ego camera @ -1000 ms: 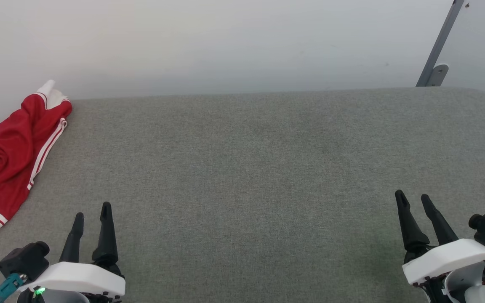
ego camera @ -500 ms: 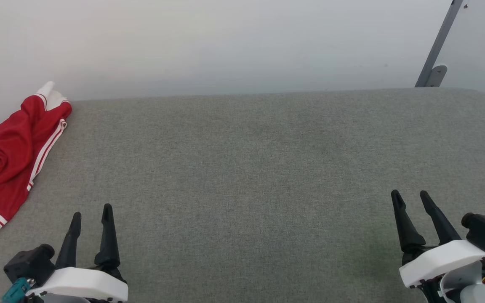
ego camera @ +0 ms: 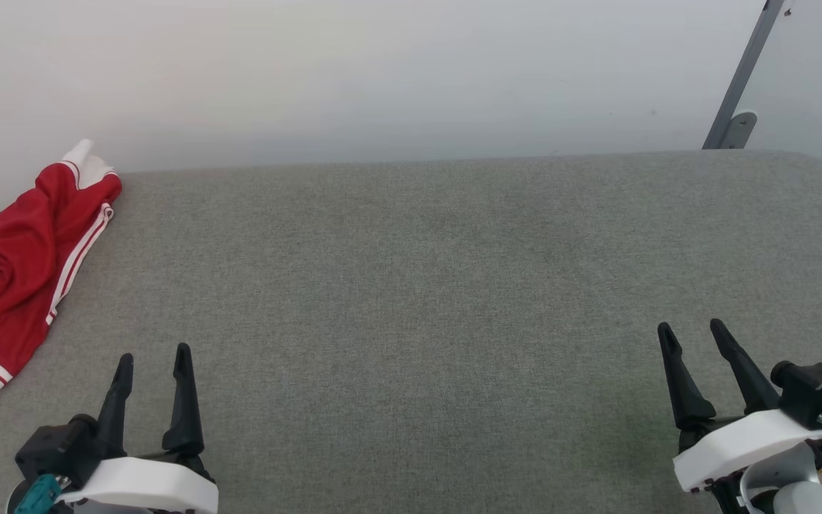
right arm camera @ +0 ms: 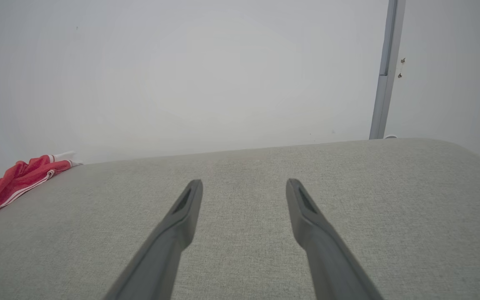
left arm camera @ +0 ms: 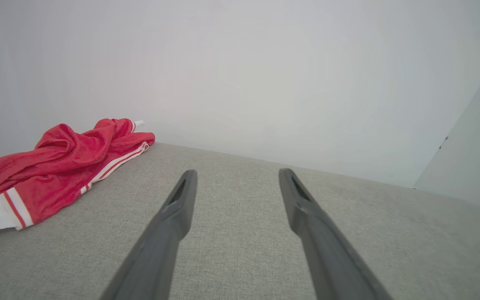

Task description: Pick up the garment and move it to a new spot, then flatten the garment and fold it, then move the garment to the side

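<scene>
The garment (ego camera: 15,268) is a bright red cloth with white striped trim and white ends, lying crumpled along the far left edge of the grey padded table (ego camera: 411,300). It also appears in the left wrist view as the garment (left arm camera: 56,166) and in the right wrist view as the garment (right arm camera: 11,183). My left gripper (ego camera: 153,352) hovers open near the front left, to the right of the garment's near end and apart from it, nothing between its fingers. My right gripper (ego camera: 689,328) is open at the front right, far from the cloth.
A pale wall (ego camera: 382,71) runs right behind the table's far edge. A grey metal post (ego camera: 743,78) with a bracket stands at the back right. The table's right corner is rounded.
Both grippers have turned slightly, staying almost in place. The garment lies as before.
</scene>
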Tool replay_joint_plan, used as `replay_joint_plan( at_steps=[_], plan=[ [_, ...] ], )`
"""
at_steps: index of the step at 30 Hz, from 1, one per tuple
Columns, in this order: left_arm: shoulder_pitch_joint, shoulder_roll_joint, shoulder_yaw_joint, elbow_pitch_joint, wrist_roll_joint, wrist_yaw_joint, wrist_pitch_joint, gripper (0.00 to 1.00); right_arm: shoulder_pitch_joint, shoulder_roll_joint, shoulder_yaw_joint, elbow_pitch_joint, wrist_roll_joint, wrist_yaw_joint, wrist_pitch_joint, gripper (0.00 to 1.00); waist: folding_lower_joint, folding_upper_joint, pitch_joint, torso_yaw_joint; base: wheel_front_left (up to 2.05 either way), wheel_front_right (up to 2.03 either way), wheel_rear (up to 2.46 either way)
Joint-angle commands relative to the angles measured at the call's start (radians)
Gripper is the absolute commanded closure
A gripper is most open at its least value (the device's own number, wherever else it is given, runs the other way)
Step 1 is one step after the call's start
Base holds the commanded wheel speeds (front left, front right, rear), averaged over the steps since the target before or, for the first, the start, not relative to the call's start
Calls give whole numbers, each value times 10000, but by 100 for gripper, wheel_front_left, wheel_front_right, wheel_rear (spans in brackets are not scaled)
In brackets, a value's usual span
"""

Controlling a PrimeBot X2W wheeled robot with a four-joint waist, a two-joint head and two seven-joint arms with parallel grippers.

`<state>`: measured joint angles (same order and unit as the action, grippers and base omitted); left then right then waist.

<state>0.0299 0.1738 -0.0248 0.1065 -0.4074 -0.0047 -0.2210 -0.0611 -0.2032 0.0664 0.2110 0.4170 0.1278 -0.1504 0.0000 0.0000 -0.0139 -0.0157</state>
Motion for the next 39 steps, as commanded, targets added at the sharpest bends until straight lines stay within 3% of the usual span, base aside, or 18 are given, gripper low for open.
replay_joint_plan(
  at_steps=[1, 21, 39],
  plan=[
    [138, 45, 41, -90, 291, -44, -108, 0, -84, -64, 58, -35, -233, 48, -140, 0, 0, 0, 0, 0, 0, 0, 0],
    [274, 103, 16, -103, 1551, -281, -468, 0, -82, -161, 180, 21, -1606, 52, -573, 0, 0, 0, -54, -30, 0, 0, 0],
    [95, 121, 7, 227, 1267, -627, -459, 0, -66, -84, 243, 12, -1587, 52, -716, 0, 0, 0, -85, 190, 0, 0, 0]
  ],
)
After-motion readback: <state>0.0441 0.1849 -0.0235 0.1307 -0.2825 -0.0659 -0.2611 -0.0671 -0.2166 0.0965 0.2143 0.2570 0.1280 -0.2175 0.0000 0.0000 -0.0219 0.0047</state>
